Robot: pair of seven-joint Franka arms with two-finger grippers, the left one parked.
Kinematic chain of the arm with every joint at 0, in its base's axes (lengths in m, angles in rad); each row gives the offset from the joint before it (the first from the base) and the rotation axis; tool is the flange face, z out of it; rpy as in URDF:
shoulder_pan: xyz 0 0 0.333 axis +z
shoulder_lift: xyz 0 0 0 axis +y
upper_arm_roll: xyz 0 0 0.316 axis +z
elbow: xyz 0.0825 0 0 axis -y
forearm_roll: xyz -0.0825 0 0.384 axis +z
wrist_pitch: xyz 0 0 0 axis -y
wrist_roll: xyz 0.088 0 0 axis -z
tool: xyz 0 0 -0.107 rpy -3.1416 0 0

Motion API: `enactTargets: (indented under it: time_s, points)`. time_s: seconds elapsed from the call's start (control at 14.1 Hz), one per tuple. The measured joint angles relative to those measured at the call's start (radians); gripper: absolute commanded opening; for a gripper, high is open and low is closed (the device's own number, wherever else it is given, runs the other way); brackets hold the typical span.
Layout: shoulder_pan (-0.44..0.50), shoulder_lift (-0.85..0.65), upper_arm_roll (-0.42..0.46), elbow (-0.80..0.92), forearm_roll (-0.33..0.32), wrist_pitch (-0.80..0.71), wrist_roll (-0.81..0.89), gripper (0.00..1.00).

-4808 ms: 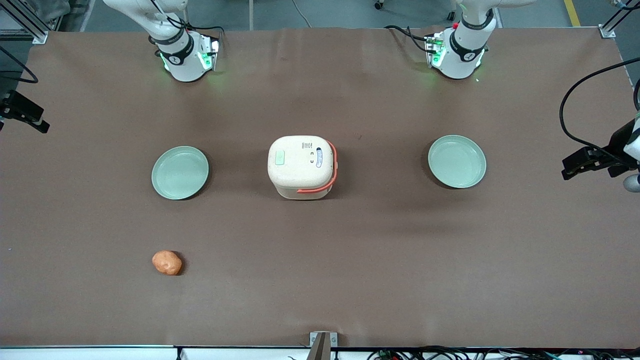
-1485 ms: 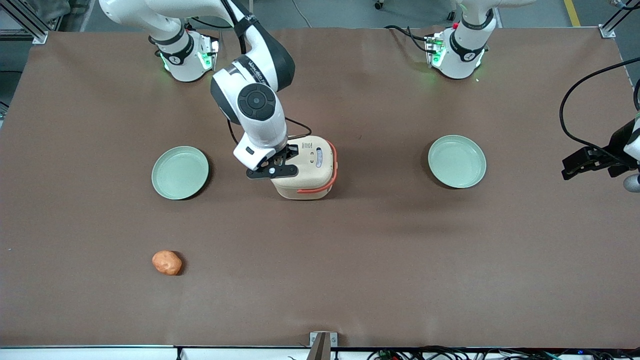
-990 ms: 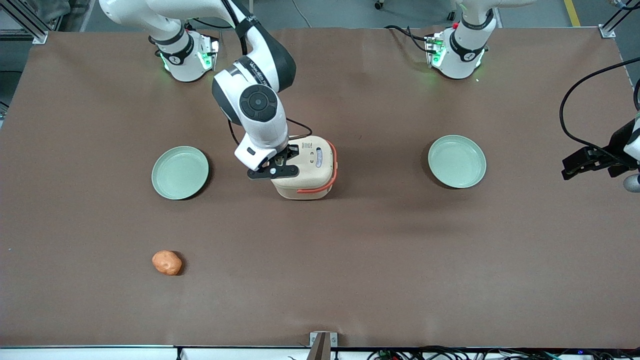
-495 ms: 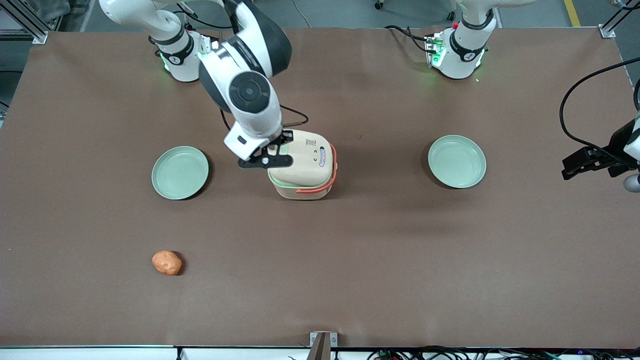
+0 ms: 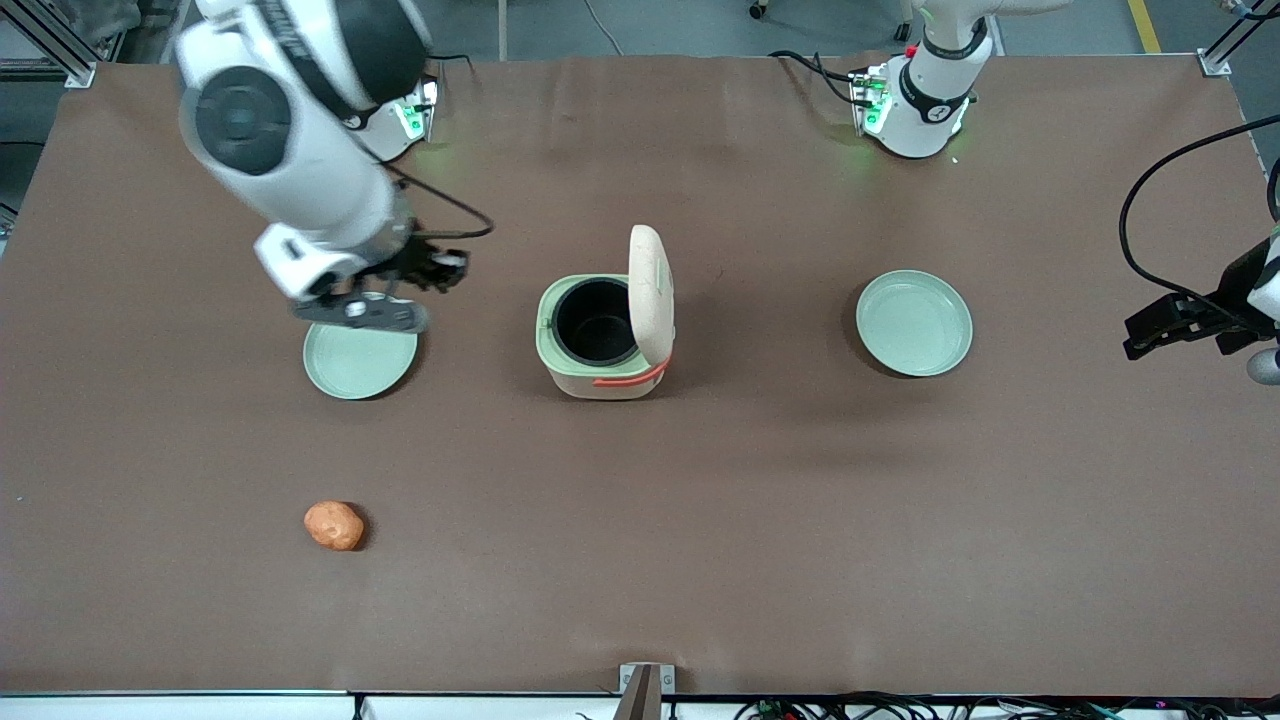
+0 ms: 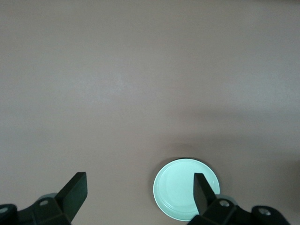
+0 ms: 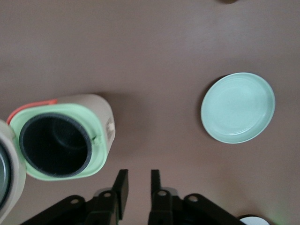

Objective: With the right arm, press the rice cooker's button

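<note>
**Inspector:** While your rice cooker sits at the middle of the tabletop, between the two pale-green plates, note its condition. Its cream lid stands upright on the hinge, on the side toward the parked arm. The mint-green rim is exposed, and the black inner pot shows with nothing in it that I can make out. The coral-orange handle lies along the side of the body nearest the front camera.

**Operator:** And the claw?

**Inspector:** Your right arm carries the claw above the plate at the working arm's end, over the plate's edge farthest from the front camera. It is well apart from the cooker and touches nothing. In the right wrist view the two fingers stand nearly together, with only a narrow slit between them, and you hold nothing in that slit.

**Operator:** Anything else on the surface?

**Inspector:** You have a second plate toward the parked arm's end. A small orange lump lies nearer the front camera than the first plate, well apart from the cooker.
</note>
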State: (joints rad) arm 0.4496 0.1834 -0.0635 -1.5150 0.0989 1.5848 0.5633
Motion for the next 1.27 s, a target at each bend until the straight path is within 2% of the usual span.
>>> enactTargets:
  time_s: [0.07, 0.28, 0.64, 0.92, 1.27]
  points:
    - [-0.049, -0.015, -0.002, 0.000, 0.000, 0.000, -0.001, 1.00]
    - [-0.191, -0.043, -0.005, 0.002, -0.019, 0.000, -0.016, 1.00]
    - [-0.365, -0.055, -0.008, 0.052, -0.030, -0.077, -0.244, 1.00]
    - [-0.416, -0.106, -0.007, 0.081, -0.080, -0.112, -0.386, 1.00]
    - [-0.488, -0.127, -0.006, 0.080, -0.086, -0.118, -0.585, 1.00]
